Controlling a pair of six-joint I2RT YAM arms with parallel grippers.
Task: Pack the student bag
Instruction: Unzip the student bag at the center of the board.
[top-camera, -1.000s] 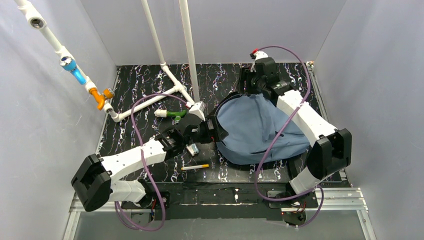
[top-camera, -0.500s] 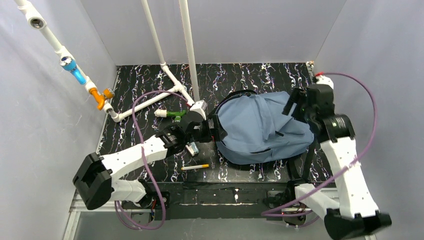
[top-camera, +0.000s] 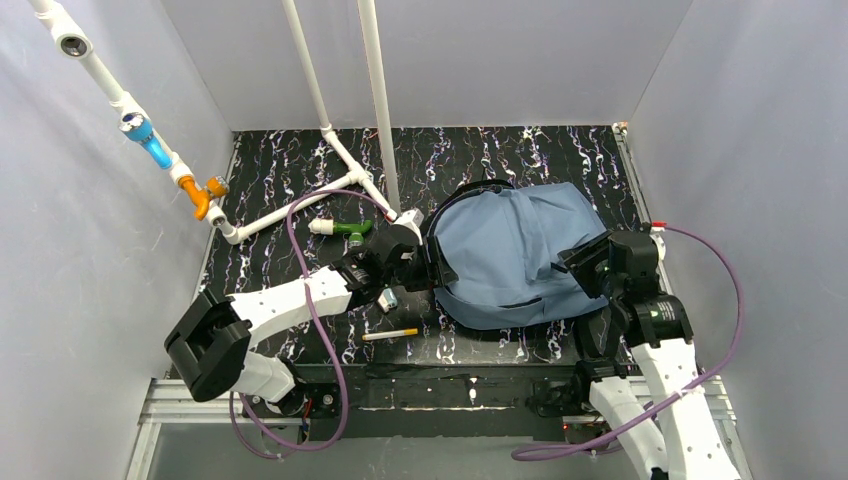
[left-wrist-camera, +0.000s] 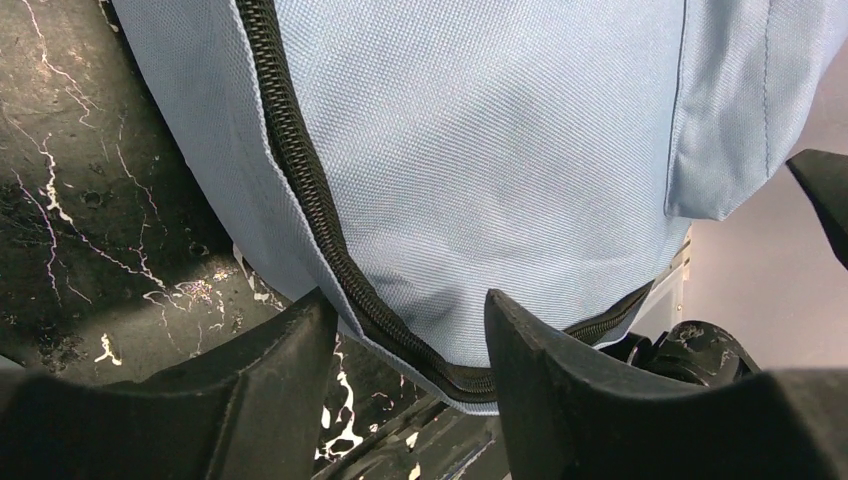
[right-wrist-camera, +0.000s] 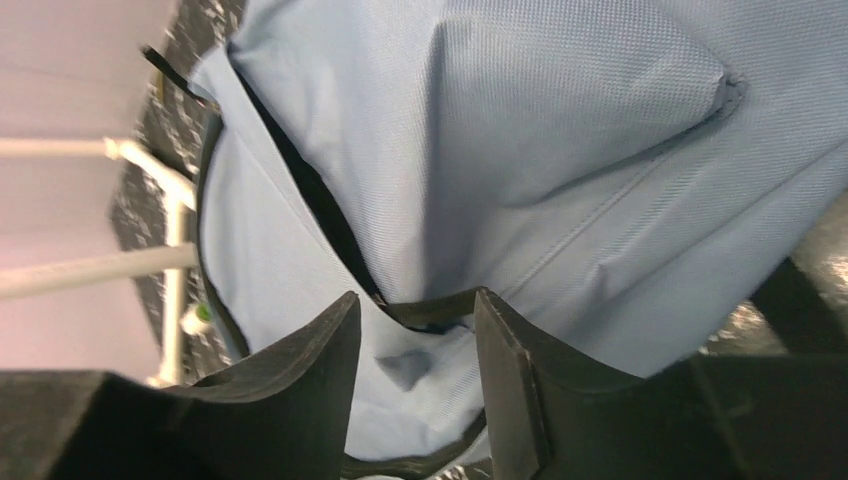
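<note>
The student bag (top-camera: 510, 255), slate-blue with dark zipper lines, lies flat in the middle right of the table. My left gripper (top-camera: 424, 264) is at its left edge. In the left wrist view the left gripper (left-wrist-camera: 410, 305) stands open, with the bag's (left-wrist-camera: 480, 150) zipper edge passing between the fingers (left-wrist-camera: 290, 360). My right gripper (top-camera: 582, 262) hovers at the bag's right side. In the right wrist view the right gripper (right-wrist-camera: 415, 300) is open and holds nothing, the bag (right-wrist-camera: 500, 130) and a dark strap lying beyond its fingertips.
A yellow pen (top-camera: 390, 334) and a small silver-blue item (top-camera: 387, 298) lie just left of the bag, near the left arm. A green-and-white object (top-camera: 340, 228) sits by the white pipe frame (top-camera: 300, 205). Grey walls enclose the table on three sides.
The right arm swung from the bag's far side round to its right side and back toward the near edge. The bag's top spread out flatter. Both grippers' jaws narrowed; the left stayed at the bag's left edge.
</note>
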